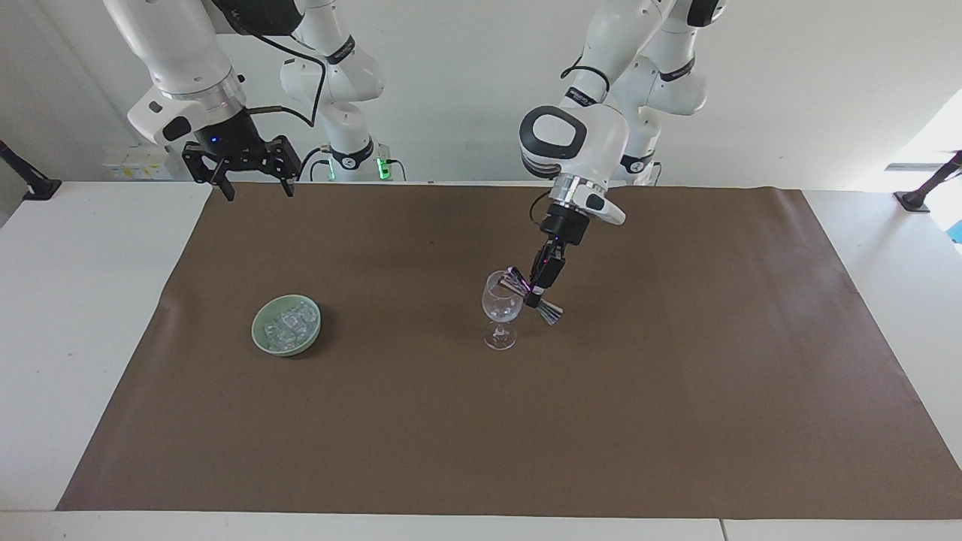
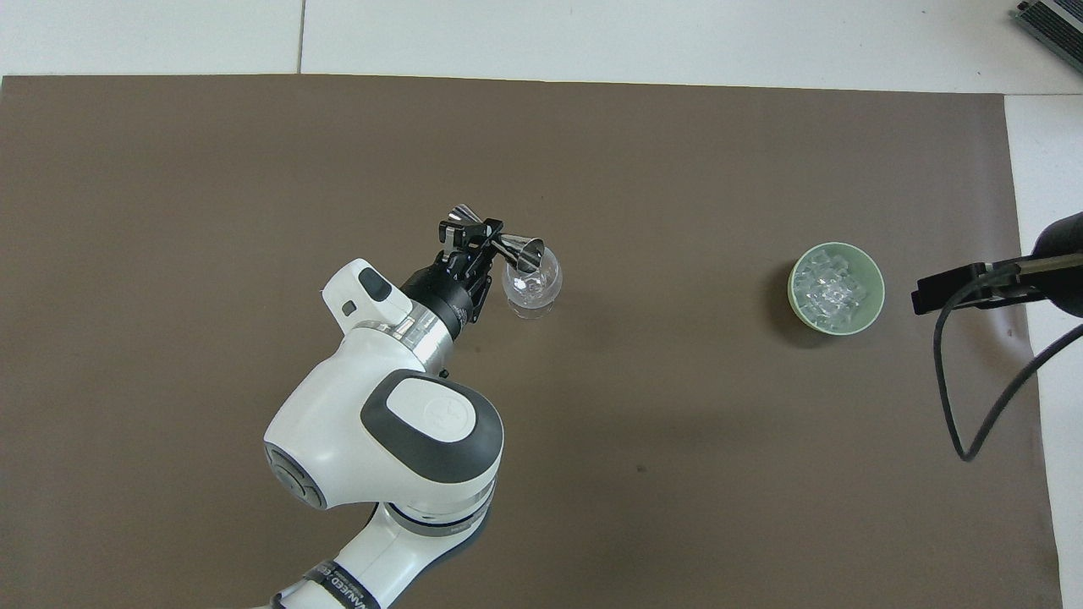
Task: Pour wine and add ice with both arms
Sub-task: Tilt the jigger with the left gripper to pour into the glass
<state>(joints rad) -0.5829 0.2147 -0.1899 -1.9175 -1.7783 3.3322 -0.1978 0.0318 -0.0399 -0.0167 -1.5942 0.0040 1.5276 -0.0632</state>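
Note:
A clear wine glass (image 1: 500, 304) stands upright mid-mat; it also shows in the overhead view (image 2: 531, 283). My left gripper (image 1: 536, 295) is shut on a metal double-ended jigger (image 1: 518, 282), tilted with one cup's mouth over the glass rim. From overhead the jigger (image 2: 516, 247) sticks out of the left gripper (image 2: 482, 238) over the glass. The ice (image 1: 291, 323) is heaped in a pale green dish (image 1: 260, 338) toward the right arm's end; the ice (image 2: 833, 288) and the dish (image 2: 876, 283) show from overhead too. My right gripper (image 1: 254, 188) waits open and empty, raised over the mat's edge by the robots.
A brown mat (image 1: 676, 421) covers most of the white table (image 1: 83, 315). A black cable (image 2: 973, 406) hangs from the right arm near the dish.

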